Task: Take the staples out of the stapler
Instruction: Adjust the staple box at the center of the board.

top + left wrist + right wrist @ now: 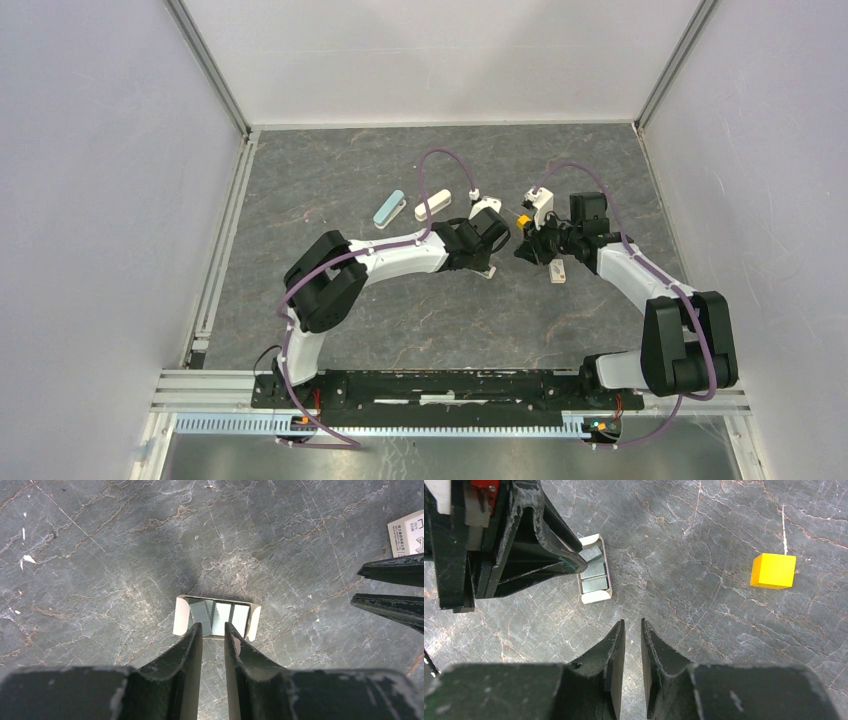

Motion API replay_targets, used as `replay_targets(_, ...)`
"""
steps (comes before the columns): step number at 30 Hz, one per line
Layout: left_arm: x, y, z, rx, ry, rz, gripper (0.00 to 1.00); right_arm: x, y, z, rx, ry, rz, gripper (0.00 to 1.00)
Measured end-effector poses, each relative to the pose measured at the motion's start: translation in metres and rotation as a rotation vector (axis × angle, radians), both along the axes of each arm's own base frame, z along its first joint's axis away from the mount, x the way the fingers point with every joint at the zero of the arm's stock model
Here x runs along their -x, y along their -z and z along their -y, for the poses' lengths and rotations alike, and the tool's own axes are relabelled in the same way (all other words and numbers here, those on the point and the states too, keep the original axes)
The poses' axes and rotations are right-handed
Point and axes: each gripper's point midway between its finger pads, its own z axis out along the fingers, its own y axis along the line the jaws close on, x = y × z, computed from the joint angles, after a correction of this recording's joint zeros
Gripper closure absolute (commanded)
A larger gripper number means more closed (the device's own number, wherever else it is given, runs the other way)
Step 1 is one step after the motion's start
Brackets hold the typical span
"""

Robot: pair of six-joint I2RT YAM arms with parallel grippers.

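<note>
Marbled grey tabletop (100, 555) bears staples (220, 616) just beyond left tool (213, 627).

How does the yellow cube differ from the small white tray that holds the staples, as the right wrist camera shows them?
Colour: the yellow cube is plain yellow; the white tray is white, with grey staples inside.
Shape: the cube is a solid block; the tray is low and open on top.
Neighbours: the cube stands alone; the tray lies at the tips of the left claw.
Both rest on the grey table.
</note>
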Motion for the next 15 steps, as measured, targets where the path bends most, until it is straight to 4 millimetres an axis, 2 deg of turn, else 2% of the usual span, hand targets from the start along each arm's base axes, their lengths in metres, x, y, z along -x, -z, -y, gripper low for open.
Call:
replay_targets(9, 0.001, 0.012, -0.003, -0.034, -0.001, -0.02, 0.71, 0.0, 0.0, 0.0, 0.0, 0.0, 0.0, 0.76)
replay_targets(15, 0.001, 0.012, -0.003, -0.035, -0.002, -0.019, 0.71, 0.0, 0.0, 0.0, 0.0, 0.0, 0.0, 0.76)
